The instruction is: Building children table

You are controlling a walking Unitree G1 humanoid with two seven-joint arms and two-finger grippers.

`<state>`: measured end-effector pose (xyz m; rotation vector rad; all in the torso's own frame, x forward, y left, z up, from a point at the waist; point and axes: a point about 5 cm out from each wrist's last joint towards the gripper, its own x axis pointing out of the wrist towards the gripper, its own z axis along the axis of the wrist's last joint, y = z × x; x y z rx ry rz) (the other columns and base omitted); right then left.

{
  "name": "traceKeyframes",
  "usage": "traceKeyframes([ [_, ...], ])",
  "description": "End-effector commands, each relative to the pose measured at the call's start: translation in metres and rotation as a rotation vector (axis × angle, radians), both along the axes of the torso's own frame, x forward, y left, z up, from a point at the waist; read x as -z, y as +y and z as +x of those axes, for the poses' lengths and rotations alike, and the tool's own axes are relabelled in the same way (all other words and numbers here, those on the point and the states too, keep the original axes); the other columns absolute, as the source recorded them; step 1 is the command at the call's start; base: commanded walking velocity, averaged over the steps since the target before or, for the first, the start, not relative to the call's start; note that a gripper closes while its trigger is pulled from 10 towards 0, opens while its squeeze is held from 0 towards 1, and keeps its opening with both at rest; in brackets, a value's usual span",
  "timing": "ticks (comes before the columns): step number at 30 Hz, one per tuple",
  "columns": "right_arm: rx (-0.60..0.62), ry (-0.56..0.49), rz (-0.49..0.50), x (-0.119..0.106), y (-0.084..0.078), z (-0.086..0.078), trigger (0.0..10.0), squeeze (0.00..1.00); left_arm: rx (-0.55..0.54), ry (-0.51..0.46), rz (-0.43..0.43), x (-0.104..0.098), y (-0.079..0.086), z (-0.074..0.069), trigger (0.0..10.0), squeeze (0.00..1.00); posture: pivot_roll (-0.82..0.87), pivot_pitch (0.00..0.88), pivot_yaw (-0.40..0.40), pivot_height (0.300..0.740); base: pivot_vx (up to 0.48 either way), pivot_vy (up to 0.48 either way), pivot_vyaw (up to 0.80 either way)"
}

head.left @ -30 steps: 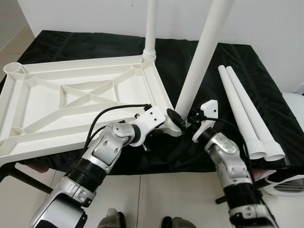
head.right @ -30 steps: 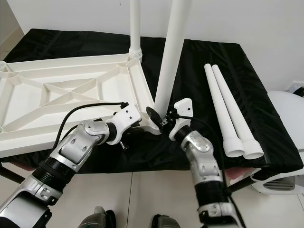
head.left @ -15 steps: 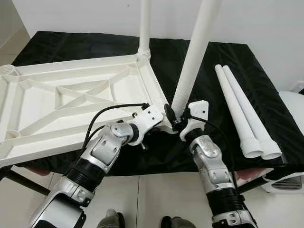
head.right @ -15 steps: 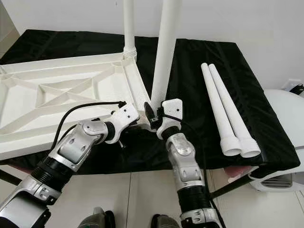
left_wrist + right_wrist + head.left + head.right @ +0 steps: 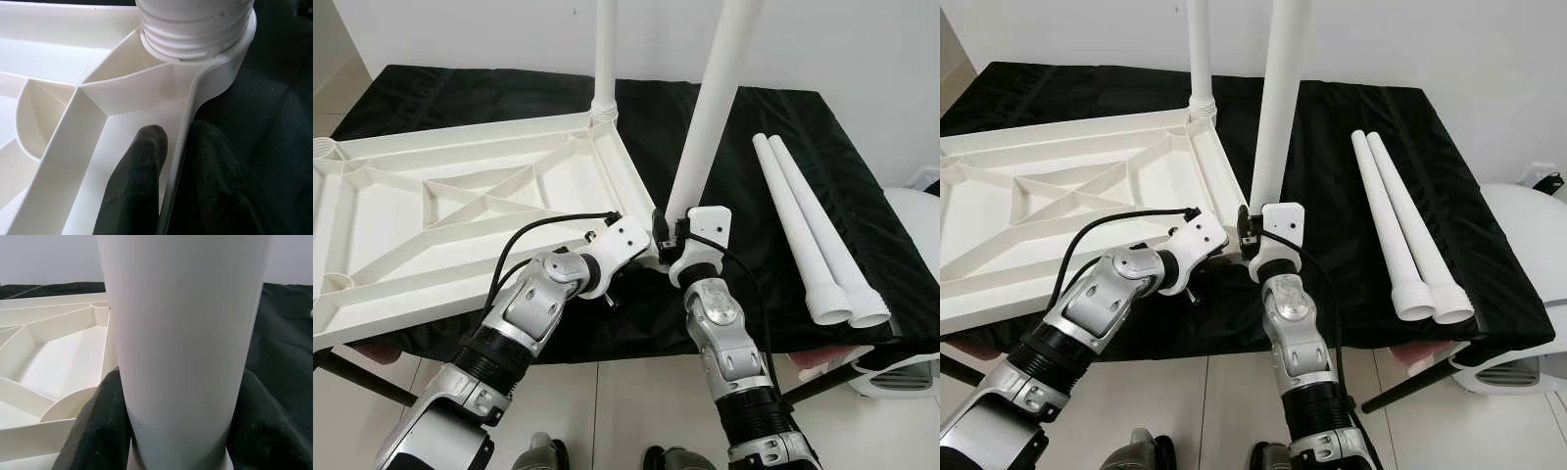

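- A white plastic tabletop (image 5: 460, 211) lay upside down, ribbed underside up, on a black cloth (image 5: 773, 127) that covered the work surface; its left part overhung the cloth's near edge.
- At the tabletop's far right corner one white leg (image 5: 603, 54) stood upright in its socket.
- The left gripper (image 5: 173, 161) was at the tabletop's near right corner, its two black fingers (image 5: 139, 181) closed on the thin side wall, one finger inside the rim and one outside, just below the threaded socket.
- A second white leg (image 5: 710, 108) rose from that near right corner socket, leaning slightly to the right.
- The right gripper (image 5: 178, 421) clasped this leg low down, close above the socket, with a dark pad (image 5: 95, 426) pressed to either side of the tube.
- Further right, two loose legs (image 5: 808, 235) lay side by side on the cloth, touching, their wider threaded ends toward the near edge.
- Beyond the cloth stood a plain white wall (image 5: 862, 49); pale floor tiles (image 5: 617, 411) showed below the near edge, and a white rounded object (image 5: 913, 294) sat at the far right, partly cut off.
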<state>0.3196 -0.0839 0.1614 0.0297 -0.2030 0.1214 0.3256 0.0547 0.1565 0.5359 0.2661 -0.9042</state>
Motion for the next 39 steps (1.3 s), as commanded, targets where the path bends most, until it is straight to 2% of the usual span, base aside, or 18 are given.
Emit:
traceKeyframes([
  [1,0.067,0.069,0.018,0.014,-0.01,0.0,10.0,0.99,0.021,-0.001,0.014,0.0,-0.002,-0.002,10.0,0.0,-0.04,0.09,-0.026,0.74,0.0,0.0,0.0],
  [14,0.093,0.023,0.014,0.009,-0.023,-0.012,10.0,1.0,0.015,-0.003,0.012,-0.001,-0.001,-0.001,10.0,0.0,-0.05,0.097,-0.022,0.74,0.0,0.0,0.0],
  [15,0.074,0.015,0.015,0.009,-0.023,-0.014,10.0,0.45,0.015,-0.004,0.012,-0.001,-0.001,0.0,10.0,0.0,-0.05,0.097,-0.022,0.74,0.0,0.0,0.0],
  [16,0.058,0.008,0.025,0.008,-0.024,-0.017,10.0,0.0,0.015,-0.004,0.012,-0.001,-0.001,0.0,10.0,0.0,-0.05,0.098,-0.022,0.74,0.0,0.0,0.0],
  [21,0.026,-0.002,0.035,0.009,-0.026,-0.022,10.0,0.0,0.013,-0.005,0.012,-0.001,-0.001,0.0,10.0,0.0,-0.06,0.098,-0.022,0.74,0.0,0.0,0.0],
  [23,-0.019,-0.013,0.049,0.011,-0.032,-0.032,10.0,0.0,0.005,-0.008,0.013,-0.002,0.0,0.002,10.0,0.0,-0.06,0.101,-0.022,0.74,0.0,0.0,0.0],
  [27,-0.033,-0.016,0.054,0.012,-0.035,-0.035,10.0,0.0,0.002,-0.009,0.013,-0.002,0.001,0.003,10.0,0.0,-0.06,0.101,-0.021,0.74,0.0,0.0,0.0],
  [31,-0.066,-0.036,0.065,0.013,-0.046,-0.047,10.0,0.0,-0.003,-0.009,0.017,-0.001,0.002,0.004,10.0,0.0,-0.06,0.105,-0.017,0.74,0.0,0.0,0.0],
  [39,-0.133,-0.044,0.045,0.016,-0.05,-0.069,10.0,0.0,-0.018,-0.015,0.015,-0.004,0.005,0.009,10.0,0.0,-0.07,0.106,-0.017,0.74,0.0,0.0,0.0],
])
